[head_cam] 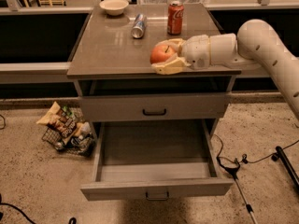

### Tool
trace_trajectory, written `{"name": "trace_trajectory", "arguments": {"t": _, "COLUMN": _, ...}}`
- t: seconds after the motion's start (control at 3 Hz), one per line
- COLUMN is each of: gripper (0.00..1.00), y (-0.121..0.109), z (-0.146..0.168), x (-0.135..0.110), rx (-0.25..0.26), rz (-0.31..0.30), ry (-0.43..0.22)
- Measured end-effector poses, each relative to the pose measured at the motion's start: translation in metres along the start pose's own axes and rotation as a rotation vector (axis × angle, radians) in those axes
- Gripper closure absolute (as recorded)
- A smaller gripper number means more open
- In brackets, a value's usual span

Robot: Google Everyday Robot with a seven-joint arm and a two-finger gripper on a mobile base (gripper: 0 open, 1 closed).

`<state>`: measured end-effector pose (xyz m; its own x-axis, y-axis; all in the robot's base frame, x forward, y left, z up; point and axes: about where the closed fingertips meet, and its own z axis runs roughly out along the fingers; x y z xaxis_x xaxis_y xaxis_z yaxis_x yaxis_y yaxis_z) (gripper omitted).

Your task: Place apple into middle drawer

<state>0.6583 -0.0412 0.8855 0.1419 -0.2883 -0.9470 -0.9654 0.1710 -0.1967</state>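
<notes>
The red-orange apple [161, 53] is held between the cream fingers of my gripper [164, 56], just above the front edge of the cabinet top [107, 45]. The gripper is shut on the apple, with my white arm reaching in from the right. The middle drawer [154, 146] is pulled wide open below, its flat grey floor bare, with a small bar handle [156, 196] on its front. The apple is above and behind the open drawer.
A shut grey drawer front with a black handle [154, 112] sits above the open drawer. On the cabinet top stand a red cola can [175, 17], a lying silver can [138, 26] and a white bowl [114, 6]. A basket of snack bags [65, 129] sits on the floor at the left; cables [233, 164] lie at the right.
</notes>
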Motion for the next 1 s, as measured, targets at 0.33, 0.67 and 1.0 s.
{"name": "trace_trajectory", "arguments": {"t": 0.33, "gripper": 1.0, "y": 0.028, "z": -0.002, "x": 0.016, "rx": 0.038, "rz": -0.016, "ry": 0.071}}
{"name": "trace_trajectory", "arguments": {"t": 0.67, "gripper": 1.0, "y": 0.061, "z": 0.002, "x": 0.055, "rx": 0.09, "rz": 0.044, "ry": 0.118}}
{"name": "trace_trajectory", "arguments": {"t": 1.0, "gripper": 1.0, "y": 0.109, "z": 0.022, "x": 0.111, "rx": 0.086, "rz": 0.168, "ry": 0.105}}
